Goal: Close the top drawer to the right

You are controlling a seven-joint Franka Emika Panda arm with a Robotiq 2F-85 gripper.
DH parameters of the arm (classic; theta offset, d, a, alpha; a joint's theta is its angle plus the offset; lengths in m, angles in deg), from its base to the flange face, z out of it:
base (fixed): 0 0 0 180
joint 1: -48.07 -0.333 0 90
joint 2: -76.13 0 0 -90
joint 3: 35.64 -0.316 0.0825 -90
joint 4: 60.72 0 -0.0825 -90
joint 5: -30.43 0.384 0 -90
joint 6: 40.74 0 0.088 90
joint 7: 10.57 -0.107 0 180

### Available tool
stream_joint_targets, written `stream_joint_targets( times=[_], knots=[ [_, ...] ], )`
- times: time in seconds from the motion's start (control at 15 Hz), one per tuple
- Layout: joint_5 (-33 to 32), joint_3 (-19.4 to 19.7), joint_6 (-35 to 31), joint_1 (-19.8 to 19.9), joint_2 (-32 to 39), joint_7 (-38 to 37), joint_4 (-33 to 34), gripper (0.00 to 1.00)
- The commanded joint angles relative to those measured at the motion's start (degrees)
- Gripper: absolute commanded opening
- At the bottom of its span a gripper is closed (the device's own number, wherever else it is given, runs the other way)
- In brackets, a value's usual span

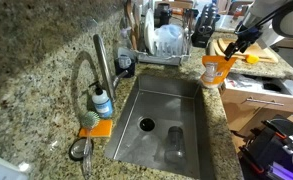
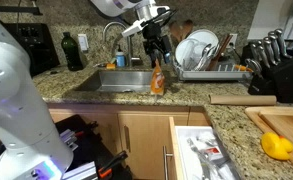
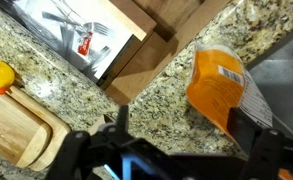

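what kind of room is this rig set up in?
Most likely a home kitchen: a stainless steel sink set in a speckled granite counter, a wire dish rack with white plates, and a black knife block.

We see the top drawer [image 2: 178, 140] pulled well out at the bottom middle of an exterior view: shallow and wide, with medium-brown wooden sides and a pale whitish-grey inside. In the wrist view it sits in the upper left of the frame [image 3: 126, 62], its brown front toward the upper right. In an exterior view it shows open at the right edge [image 1: 248, 100].
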Motion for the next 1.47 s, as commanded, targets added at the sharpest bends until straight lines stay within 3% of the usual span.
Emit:
stream_joint_targets(
  times=[0.0, 0.27, 0.33, 0.67, 0.87, 1.07, 1.2, 1.4],
  knots=[
    [-0.34, 0.99, 0.19, -1.01, 0.03, -0.2, 0.09, 1.0],
    [-0.34, 0.99, 0.19, -1.01, 0.03, -0.2, 0.09, 1.0],
    [1.12, 1.35, -4.47, -1.08, -2.97, -3.06, -0.24, 1.0],
    [10.31, 0.49, -0.15, -3.16, -21.0, -7.66, -3.6, 1.0],
    [9.9, 1.39, 2.77, 2.06, -33.54, -11.66, -9.35, 1.0],
    [9.06, 2.09, 9.88, 7.56, -41.79, -13.67, -15.07, 1.0],
    [9.14, 4.01, 14.79, 10.08, -43.16, -12.53, -18.35, 1.0],
    [10.37, 8.69, 17.77, 11.91, -39.31, -10.24, -21.68, 1.0]
  ],
)
